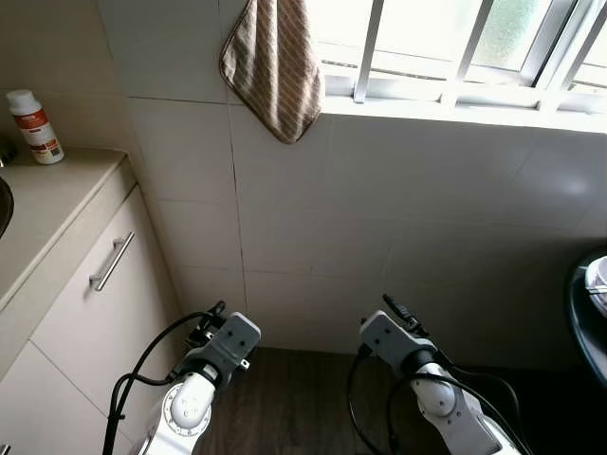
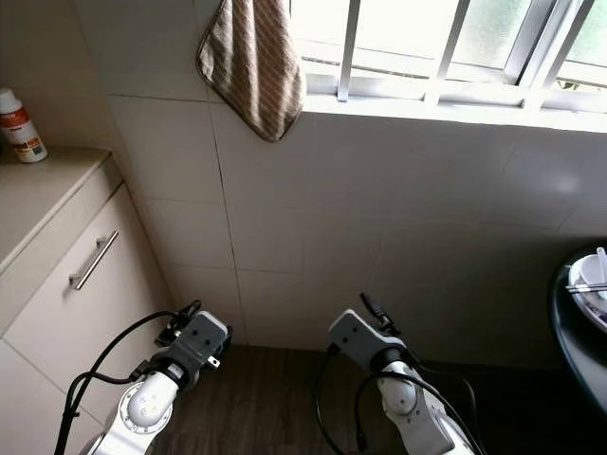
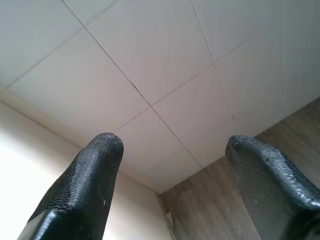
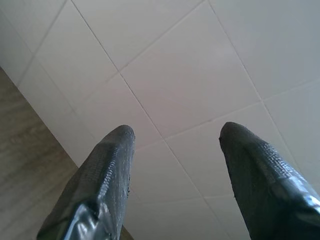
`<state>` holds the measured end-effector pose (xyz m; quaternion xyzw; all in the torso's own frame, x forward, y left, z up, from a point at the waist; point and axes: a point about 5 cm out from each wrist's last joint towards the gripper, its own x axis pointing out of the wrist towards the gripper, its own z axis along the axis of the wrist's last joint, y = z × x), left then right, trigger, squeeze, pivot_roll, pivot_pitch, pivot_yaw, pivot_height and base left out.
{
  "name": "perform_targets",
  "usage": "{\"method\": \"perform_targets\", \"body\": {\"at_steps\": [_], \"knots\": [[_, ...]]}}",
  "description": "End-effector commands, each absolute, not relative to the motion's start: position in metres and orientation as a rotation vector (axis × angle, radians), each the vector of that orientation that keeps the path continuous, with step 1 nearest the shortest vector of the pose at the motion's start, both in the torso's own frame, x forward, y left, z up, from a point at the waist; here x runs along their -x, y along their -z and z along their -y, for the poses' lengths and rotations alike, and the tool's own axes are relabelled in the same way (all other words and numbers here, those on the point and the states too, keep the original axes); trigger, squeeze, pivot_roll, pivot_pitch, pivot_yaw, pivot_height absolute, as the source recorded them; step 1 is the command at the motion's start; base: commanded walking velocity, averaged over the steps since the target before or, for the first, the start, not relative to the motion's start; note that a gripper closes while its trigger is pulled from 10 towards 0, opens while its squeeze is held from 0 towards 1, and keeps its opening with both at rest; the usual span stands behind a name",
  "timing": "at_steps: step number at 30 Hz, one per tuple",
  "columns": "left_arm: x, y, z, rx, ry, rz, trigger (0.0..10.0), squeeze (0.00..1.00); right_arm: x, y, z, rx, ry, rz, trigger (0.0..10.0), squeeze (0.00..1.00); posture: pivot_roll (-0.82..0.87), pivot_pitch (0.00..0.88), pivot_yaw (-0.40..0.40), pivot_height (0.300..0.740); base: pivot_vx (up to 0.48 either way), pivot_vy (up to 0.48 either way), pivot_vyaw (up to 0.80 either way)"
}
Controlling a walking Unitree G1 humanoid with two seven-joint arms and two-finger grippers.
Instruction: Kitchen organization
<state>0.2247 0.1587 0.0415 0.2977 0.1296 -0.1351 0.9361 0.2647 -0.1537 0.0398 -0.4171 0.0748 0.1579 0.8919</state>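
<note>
Both arms are held low in front of a white tiled wall [image 1: 398,209]. The left arm [image 1: 220,347] and right arm [image 1: 396,343] point at the wall just above the dark wood floor [image 1: 294,398]. In the left wrist view my left gripper [image 3: 170,142] is open, with only wall tiles and floor between its fingers. My right gripper [image 4: 177,131] is open too and faces bare tiles. A brown striped towel [image 1: 275,62] hangs beside the window. A white bottle with a red label [image 1: 33,126] stands at the back of the beige counter [image 1: 57,199].
A cream cabinet door with a metal bar handle [image 1: 112,261] is below the counter on the left. A barred window [image 1: 455,47] runs along the top. At the right edge a dark round table [image 1: 577,322] carries a white dish [image 1: 597,275].
</note>
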Motion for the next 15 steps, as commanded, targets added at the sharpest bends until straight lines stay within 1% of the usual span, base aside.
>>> {"method": "perform_targets", "body": {"at_steps": [1,4,5,7,9,11,15], "knots": [[-0.227,-0.047,-0.152,-0.662,0.275,-0.191,10.0,0.00,-0.264,-0.045,0.159,0.896,-0.289,-0.157,10.0,0.00,0.02,0.000,-0.039,0.740,0.000,0.000,0.00],[-0.229,-0.048,-0.148,-0.625,0.276,-0.195,10.0,0.00,-0.264,-0.045,0.159,0.880,-0.287,-0.156,10.0,0.00,0.02,0.000,-0.039,0.740,0.000,0.000,0.00],[-0.232,-0.049,-0.145,-0.556,0.273,-0.211,10.0,0.00,-0.264,-0.045,0.157,0.870,-0.293,-0.144,10.0,0.00,0.02,0.000,-0.037,0.740,0.000,0.000,0.00],[-0.236,-0.052,-0.142,-0.494,0.264,-0.199,10.0,0.00,-0.265,-0.047,0.154,0.862,-0.291,-0.134,10.0,0.00,0.01,0.000,-0.032,0.740,0.000,0.000,0.00],[-0.237,-0.053,-0.141,-0.470,0.273,-0.188,10.0,0.00,-0.266,-0.047,0.154,0.857,-0.284,-0.134,10.0,0.00,0.01,0.000,-0.031,0.740,0.000,0.000,0.00],[-0.237,-0.053,-0.139,-0.484,0.307,-0.177,10.0,0.00,-0.267,-0.047,0.156,0.828,-0.270,-0.153,10.0,0.00,0.01,0.000,-0.027,0.740,0.000,0.000,0.00],[-0.235,-0.048,-0.138,-0.473,0.308,-0.195,10.0,0.00,-0.268,-0.047,0.156,0.823,-0.266,-0.157,10.0,0.00,-0.01,0.000,-0.010,0.740,0.000,0.000,0.00]]}}
